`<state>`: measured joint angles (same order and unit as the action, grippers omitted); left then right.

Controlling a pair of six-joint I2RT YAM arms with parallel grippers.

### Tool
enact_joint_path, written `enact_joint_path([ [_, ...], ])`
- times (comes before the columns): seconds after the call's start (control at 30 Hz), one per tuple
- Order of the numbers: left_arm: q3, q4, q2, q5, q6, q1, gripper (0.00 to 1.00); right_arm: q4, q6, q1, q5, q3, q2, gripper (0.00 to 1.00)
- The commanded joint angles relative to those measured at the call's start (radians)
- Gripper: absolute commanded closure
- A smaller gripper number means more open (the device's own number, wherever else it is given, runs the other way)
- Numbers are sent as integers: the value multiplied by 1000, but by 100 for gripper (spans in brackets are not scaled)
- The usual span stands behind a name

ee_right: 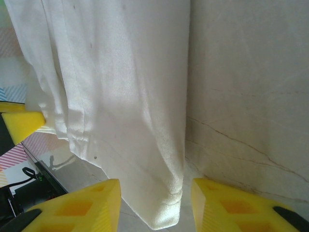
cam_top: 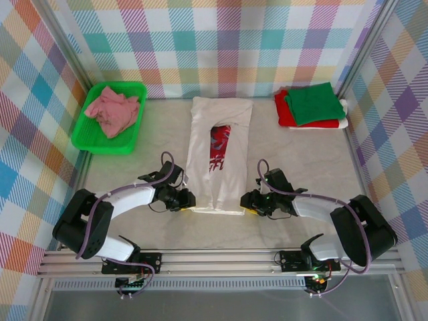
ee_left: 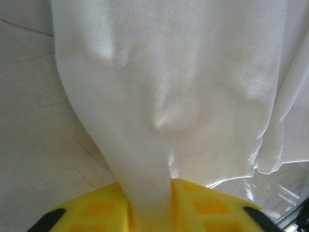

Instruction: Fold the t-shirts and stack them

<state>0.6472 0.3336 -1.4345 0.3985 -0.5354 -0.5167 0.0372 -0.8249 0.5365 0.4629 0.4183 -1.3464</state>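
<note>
Far left corner: green tray (cam_top: 107, 148) against the plaid wall, with the pink shirt (cam_top: 112, 111) crumpled inside it and nothing else in there that I can see.

Middle of the table (cam_top: 134, 227): the white shirt (cam_top: 200, 174) lies as a long strip running away from me. Both sides are folded in, and the red-and-dark print (cam_top: 219, 144) shows in the gap between them.

The left gripper (cam_top: 184, 199) is at the near left corner of that strip. In the left wrist view its yellow fingers (ee_left: 96, 208) are pinched close on a bunched bit of white cloth, so it has hold of the white shirt.

The right gripper (cam_top: 249, 202) is at the near right corner. In the right wrist view its fingers (ee_right: 82, 208) stand apart with the hem corner lying between them, ungripped.

Far right corner: the green shirt (cam_top: 314, 101) is folded on top of the red shirt (cam_top: 284, 110), with a bit of white sticking out at the right end. I can't tell what that is.

There is bare table on both sides of the strip. The near hem sits near the front rail.
</note>
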Motion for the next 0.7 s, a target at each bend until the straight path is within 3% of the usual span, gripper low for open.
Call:
enact_joint_path([
  [0.0,15,6,5,-15,-4,-11,79,26,-41,13,46,-35,26,56],
  [0.13,7,16,14,-26,3,-11,82,32,-74,23,110,-30,24,54],
  [0.67,-36,-11,58,-23,3,-12,88,39,-111,62,26,22,-41,59],
])
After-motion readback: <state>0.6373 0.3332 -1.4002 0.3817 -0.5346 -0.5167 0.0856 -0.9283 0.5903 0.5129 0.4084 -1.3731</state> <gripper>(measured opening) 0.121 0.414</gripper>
